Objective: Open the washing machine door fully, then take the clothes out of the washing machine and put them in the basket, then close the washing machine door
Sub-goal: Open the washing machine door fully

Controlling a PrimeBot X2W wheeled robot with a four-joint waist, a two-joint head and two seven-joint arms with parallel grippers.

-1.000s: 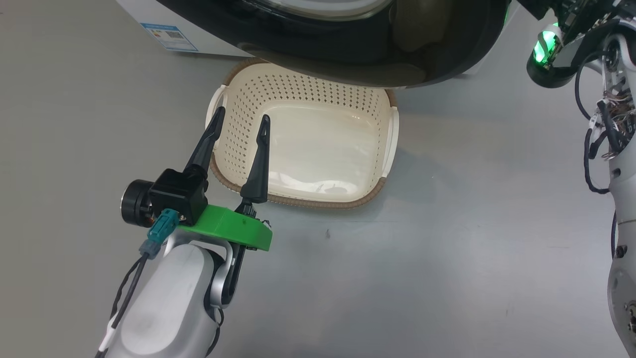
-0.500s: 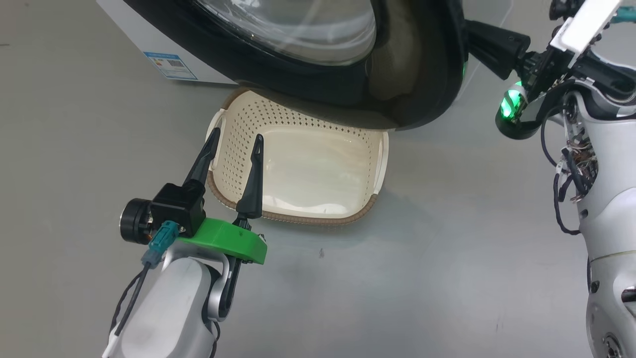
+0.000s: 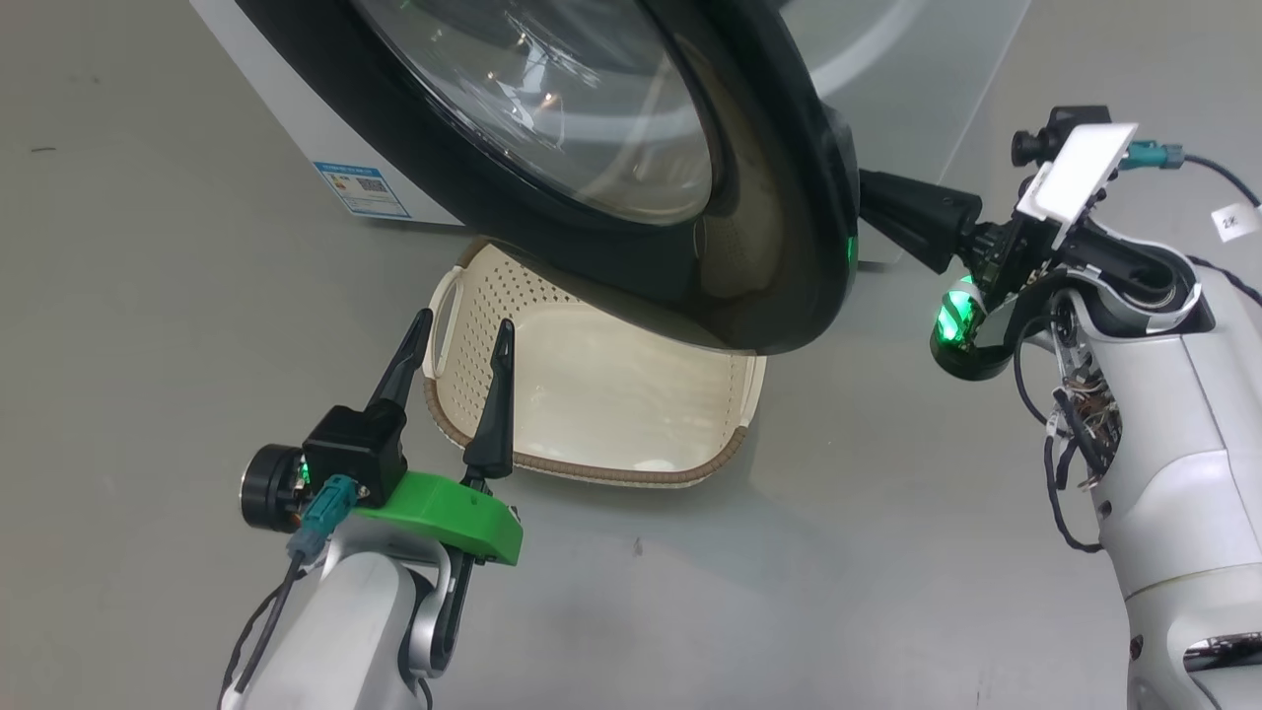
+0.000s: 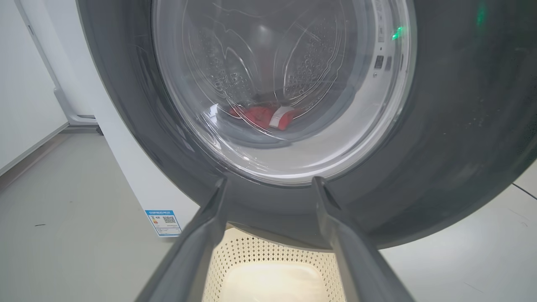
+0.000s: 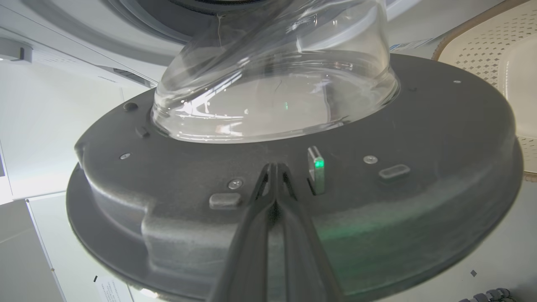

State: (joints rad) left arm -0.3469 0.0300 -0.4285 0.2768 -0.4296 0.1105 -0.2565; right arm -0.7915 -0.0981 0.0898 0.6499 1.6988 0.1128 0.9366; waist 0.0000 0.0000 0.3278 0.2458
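Observation:
The washing machine door, black-rimmed with a clear glass bowl, stands partly open and hangs over the far half of the cream basket. My right gripper is shut, and its fingers press on the door's inner face near the right edge, seen close up as the right gripper against grey plastic. My left gripper is open and holds nothing, hovering over the basket's left rim. Through the door glass, the red and white clothes lie at the bottom of the drum. The white washing machine carries a blue label.
Grey floor surrounds the basket on the near side and to the left. The right arm's white body with loose cables stands at the right edge. A white wall and skirting lie left of the machine.
The head camera has tilted up, bringing more of the door into view. The door has swung further left over the basket with my shut right gripper following its edge. The left gripper stays open.

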